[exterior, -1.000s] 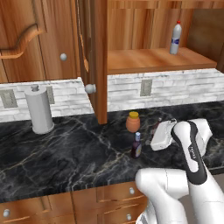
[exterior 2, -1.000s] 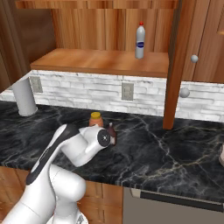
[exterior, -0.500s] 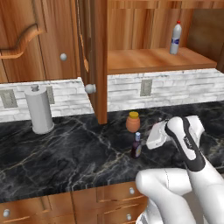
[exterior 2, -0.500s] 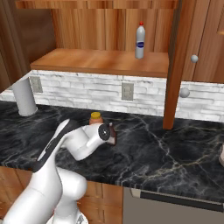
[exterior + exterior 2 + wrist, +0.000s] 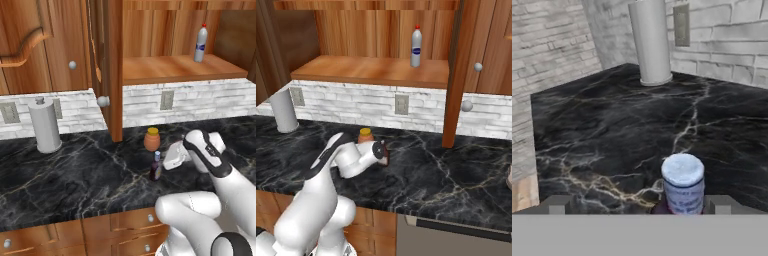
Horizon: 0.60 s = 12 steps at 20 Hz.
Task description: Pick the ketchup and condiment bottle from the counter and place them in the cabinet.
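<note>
Landmark: orange jar on the counter, just right of the open cabinet door's lower edge.

Condiment bottle stands upright on the counter just in front of the jar, a bit toward the robot; bluish cap, dark body. In the hand view its cap sits close up between the two fingertips, which stand wide apart on either side, not touching it. Gripper spread open, low over the counter, right beside the bottle on the side away from the paper towel roll. In the left base view the gripper's head is level with the bottle and just right of it; in the right base view the hand covers most of the bottle, just below the jar.

Ketchup: cannot tell where it is.

Paper towel roll stands well left of the jar, by the brick backsplash; it also shows at the far end in the hand view.

White bottle with red cap stands on the cabinet shelf, above and right of the jar. Door knob hangs above-left of the jar.
</note>
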Tool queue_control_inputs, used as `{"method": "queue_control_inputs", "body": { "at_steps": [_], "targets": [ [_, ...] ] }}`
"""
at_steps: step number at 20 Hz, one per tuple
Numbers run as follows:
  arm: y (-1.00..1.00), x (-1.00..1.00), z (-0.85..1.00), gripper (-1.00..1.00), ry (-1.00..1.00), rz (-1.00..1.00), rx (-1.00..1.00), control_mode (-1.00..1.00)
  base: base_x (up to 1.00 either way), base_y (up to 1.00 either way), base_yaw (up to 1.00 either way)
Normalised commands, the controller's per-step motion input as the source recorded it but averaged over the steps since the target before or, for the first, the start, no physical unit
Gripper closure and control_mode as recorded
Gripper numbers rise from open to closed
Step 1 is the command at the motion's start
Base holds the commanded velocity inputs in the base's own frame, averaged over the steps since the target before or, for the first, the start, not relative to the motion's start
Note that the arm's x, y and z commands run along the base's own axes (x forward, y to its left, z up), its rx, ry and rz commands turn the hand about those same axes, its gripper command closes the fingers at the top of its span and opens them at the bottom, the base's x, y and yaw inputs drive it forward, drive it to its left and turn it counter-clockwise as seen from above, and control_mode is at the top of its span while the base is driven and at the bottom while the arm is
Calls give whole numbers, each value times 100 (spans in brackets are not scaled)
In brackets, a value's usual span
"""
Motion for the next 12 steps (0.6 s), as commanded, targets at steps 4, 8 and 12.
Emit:
{"method": "queue_control_inputs", "body": {
  "at_steps": [4,8,12],
  "targets": [
    [12,26,-24,-100,3,1,5,-100,0,0,0],
    [12,26,-24,-100,3,0,4,-100,0,0,0],
    [10,25,-24,-100,2,0,3,-100,0,0,0]
  ]
}}
